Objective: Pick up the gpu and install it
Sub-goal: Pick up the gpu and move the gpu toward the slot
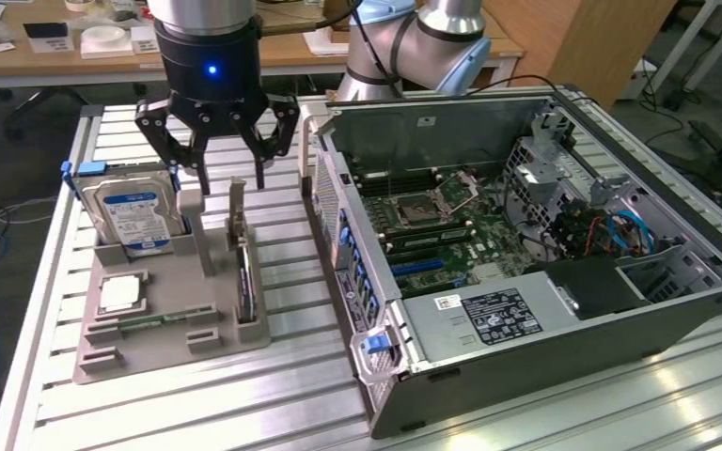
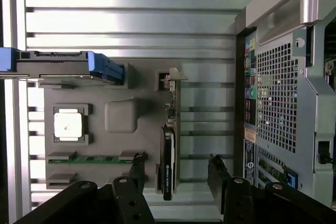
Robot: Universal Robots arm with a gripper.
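Over the grey fixture [image 1: 148,362], found the gripper [image 1: 228,184] spread wide and grasping nothing, hanging just above the gpu [image 1: 245,274] without visible contact. Confirmed from the wrist view: gripper [image 2: 176,162] straddling the gpu [image 2: 168,153], with one black finger [image 2: 137,163] to each side, apart from both faces. Located the gpu standing on edge in a slot of the fixture [image 2: 121,116], pale bracket [image 2: 175,90] at the end toward the hard drive [image 2: 63,66]. Appears upright, though slot depth hard to judge. Not installed; outside the open computer case [image 1: 525,254], near its perforated wall [image 2: 278,98]. Logged in the same fixture, to the exterior view's left of the gpu: hard drive [image 1: 135,218] upright, processor [image 1: 120,294] lying flat, green memory stick [image 1: 146,322] on edge beside it. Noted slatted metal table [image 1: 211,404] beneath all.
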